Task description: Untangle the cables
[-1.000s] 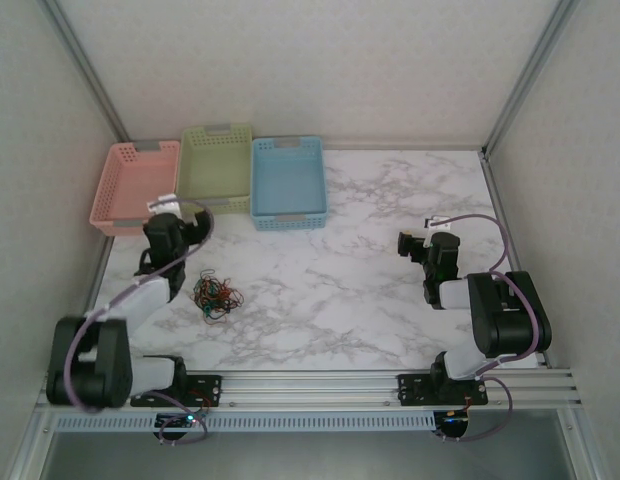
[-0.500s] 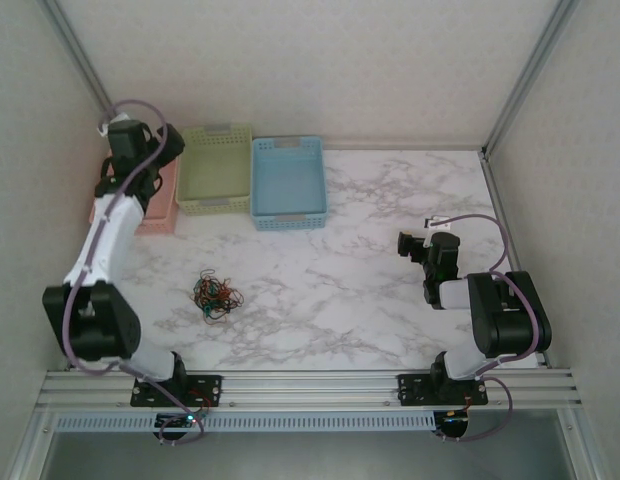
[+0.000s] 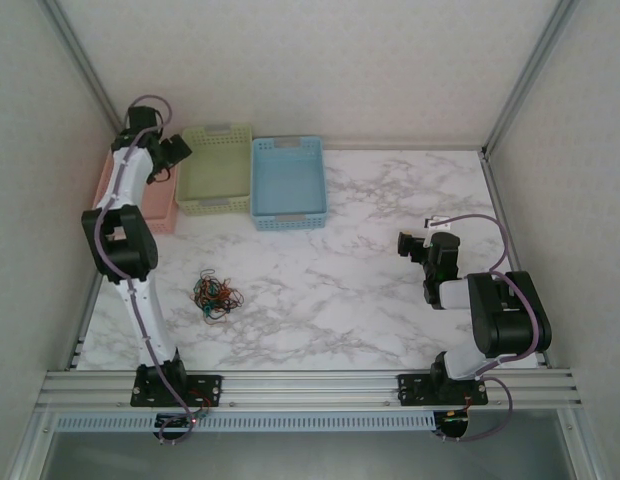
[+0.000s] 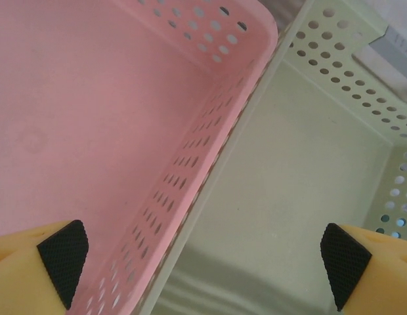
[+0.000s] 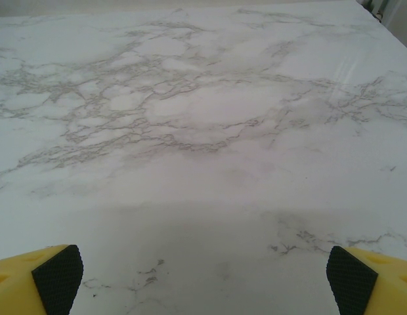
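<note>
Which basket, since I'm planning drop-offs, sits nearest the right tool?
The blue basket: rightmost of the three, beside the green basket; the pink basket is farthest from the right tool.

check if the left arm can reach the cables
Probably yes: the cables lie uncovered on the table, nothing around them; the open left gripper hangs over the pink basket and green basket.
</note>
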Motion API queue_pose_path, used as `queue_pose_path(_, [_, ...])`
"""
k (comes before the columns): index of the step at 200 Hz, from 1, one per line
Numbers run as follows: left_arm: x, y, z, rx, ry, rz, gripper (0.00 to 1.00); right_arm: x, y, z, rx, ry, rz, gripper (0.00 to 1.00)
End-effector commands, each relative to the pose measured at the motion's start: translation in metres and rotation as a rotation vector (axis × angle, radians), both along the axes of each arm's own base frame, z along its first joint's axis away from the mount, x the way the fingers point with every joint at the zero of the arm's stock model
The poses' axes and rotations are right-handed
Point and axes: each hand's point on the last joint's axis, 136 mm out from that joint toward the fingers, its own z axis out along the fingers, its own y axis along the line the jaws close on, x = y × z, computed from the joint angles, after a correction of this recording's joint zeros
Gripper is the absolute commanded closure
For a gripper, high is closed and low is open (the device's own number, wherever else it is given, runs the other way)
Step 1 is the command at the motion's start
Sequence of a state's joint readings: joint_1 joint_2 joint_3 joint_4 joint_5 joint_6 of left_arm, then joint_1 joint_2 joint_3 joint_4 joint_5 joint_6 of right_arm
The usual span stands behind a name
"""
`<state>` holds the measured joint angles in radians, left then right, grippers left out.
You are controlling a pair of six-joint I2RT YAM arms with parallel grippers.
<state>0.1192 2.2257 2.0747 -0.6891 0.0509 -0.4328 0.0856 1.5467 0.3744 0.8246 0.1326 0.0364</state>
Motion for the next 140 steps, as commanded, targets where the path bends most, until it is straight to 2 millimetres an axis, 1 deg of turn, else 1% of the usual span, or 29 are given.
queue_pose_path(1, [-0.005, 0.0, -0.016, -0.045, 0.076, -0.029, 0.06, 0.007, -0.001, 0.011, -0.01, -0.029, 0.007, 0.01])
queue_pose_path(12, [-0.004, 0.001, -0.025, -0.052, 0.09, -0.031, 0.06, 0.007, 0.0, 0.011, -0.01, -0.029, 0.007, 0.01])
queue_pose_path(30, [0.002, -0.006, -0.037, -0.085, 0.095, -0.065, 0.07, 0.007, 0.0, 0.011, -0.01, -0.03, 0.008, 0.01])
queue_pose_path(67, [0.012, -0.018, -0.054, -0.139, 0.106, -0.122, 0.16, 0.007, 0.0, 0.01, -0.01, -0.028, 0.007, 0.01])
queue_pose_path(100, [0.02, -0.035, -0.057, -0.161, 0.097, -0.187, 0.29, 0.007, 0.0, 0.011, -0.01, -0.028, 0.008, 0.01])
queue_pose_path(127, [0.023, -0.053, -0.058, -0.155, 0.095, -0.232, 0.36, 0.007, 0.0, 0.01, -0.011, -0.028, 0.009, 0.01])
queue_pose_path(140, [0.024, -0.062, -0.056, -0.157, 0.09, -0.251, 0.38, 0.007, 0.0, 0.011, -0.01, -0.028, 0.008, 0.01])
